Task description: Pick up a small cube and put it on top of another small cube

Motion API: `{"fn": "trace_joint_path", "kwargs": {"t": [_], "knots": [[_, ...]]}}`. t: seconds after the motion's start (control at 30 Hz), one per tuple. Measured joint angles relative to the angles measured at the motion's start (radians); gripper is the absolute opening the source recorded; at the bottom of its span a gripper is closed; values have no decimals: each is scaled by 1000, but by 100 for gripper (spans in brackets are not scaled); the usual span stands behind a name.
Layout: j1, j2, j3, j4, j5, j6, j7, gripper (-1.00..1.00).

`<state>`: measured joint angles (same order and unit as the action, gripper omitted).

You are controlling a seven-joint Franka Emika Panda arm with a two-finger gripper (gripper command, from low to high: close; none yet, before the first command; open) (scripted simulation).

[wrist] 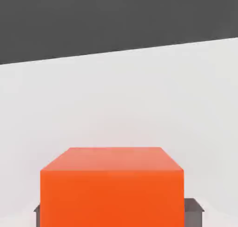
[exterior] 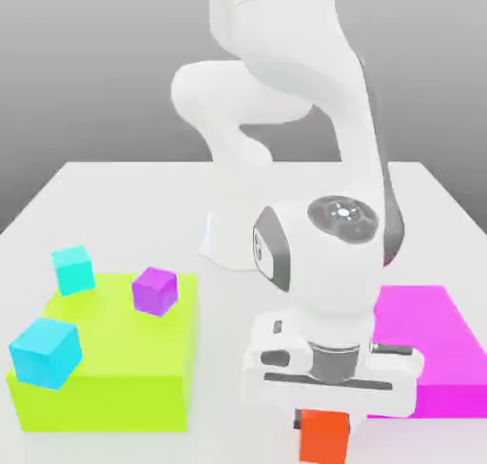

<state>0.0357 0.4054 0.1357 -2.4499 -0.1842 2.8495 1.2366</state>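
The small orange-red cube [exterior: 323, 440] sits directly under my hand, at the front of the white table between the two flat blocks. My gripper [exterior: 324, 422] points straight down and is shut on it. In the hand view the cube [wrist: 111, 186] looms large, with a grey fingertip [wrist: 194, 211] pressed against each of its sides. I cannot tell whether the cube rests on the table or hangs just above it.
A flat lime-green block [exterior: 114, 357] on the exterior view's left carries two cyan cubes [exterior: 44, 352] [exterior: 73, 269] and a purple cube [exterior: 154, 291]. A flat magenta block [exterior: 433, 343] lies on the right. The arm's white base [exterior: 224, 239] stands behind.
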Motion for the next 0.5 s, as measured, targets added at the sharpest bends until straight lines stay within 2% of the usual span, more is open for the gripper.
{"fn": "trace_joint_path", "kwargs": {"t": [0.07, 0.23, 0.37, 0.5], "knots": [[1, 3, -1, 1, -1, 2, 1, -100], [-37, -152, 45, -31, 69, -121, -46, -100], [-110, -290, -52, -81, 83, -212, 93, -100], [-289, -431, -131, -134, 74, -302, 278, -100]]}}
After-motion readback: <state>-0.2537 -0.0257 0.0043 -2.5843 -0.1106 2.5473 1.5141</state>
